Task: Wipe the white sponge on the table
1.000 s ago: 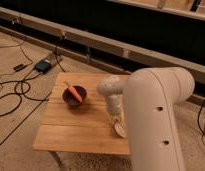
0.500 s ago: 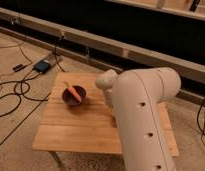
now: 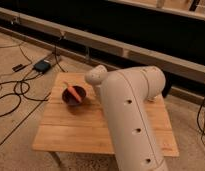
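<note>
Blocking most of the right half of the table (image 3: 71,132), the thick white arm (image 3: 131,120) hides the gripper, which sits somewhere behind or under it, above the wooden top. Its 2 jaws are pressed fully together. Whether anything is pinched between them cannot be told. The white sponge is covered by the arm too, so I cannot tell whether it lies under, beside or apart from the jaws.

The arm comes up from the bottom edge of the view, right of centre, as 1 broad tube with a row of small dark holes down its side. It leans back over the table, widens into a rounded bend above the far right corner, and turns left. The last part that shows is a smaller rounded knob (image 3: 96,76) over the far middle of the top.

Just left of that knob, and a little nearer the camera, a dark reddish bowl (image 3: 74,96) stands on the planks with an orange stick (image 3: 73,91) lying in it. The near left part of the top is bare wood.

Left of the table, black cables (image 3: 11,95) trail across the floor to a small dark box (image 3: 42,66).
</note>
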Controlling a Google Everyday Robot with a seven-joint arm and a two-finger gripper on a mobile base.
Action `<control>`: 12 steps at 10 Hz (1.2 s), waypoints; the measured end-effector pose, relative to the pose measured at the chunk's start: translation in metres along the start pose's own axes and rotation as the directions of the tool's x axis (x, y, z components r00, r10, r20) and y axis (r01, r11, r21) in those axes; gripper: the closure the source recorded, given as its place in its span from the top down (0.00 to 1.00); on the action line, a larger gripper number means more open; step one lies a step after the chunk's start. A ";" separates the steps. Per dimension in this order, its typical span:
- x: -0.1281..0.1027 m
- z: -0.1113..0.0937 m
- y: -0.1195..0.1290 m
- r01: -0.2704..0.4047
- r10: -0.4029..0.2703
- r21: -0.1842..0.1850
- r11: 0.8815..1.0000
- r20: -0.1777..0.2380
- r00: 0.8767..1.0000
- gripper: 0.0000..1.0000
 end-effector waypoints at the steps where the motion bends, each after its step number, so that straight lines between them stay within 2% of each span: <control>1: 0.001 -0.007 0.016 0.025 -0.024 -0.025 0.999 0.012 1.000 0.00; 4: 0.016 -0.026 0.054 0.074 -0.072 -0.100 0.992 0.027 0.997 0.00; 7: 0.048 -0.027 0.072 0.081 -0.082 -0.159 0.984 0.000 0.997 0.00; 10: 0.084 -0.019 0.073 0.074 -0.085 -0.184 0.980 -0.054 0.995 0.00; 12: 0.099 -0.021 0.061 0.066 -0.079 -0.182 0.981 -0.065 0.995 0.00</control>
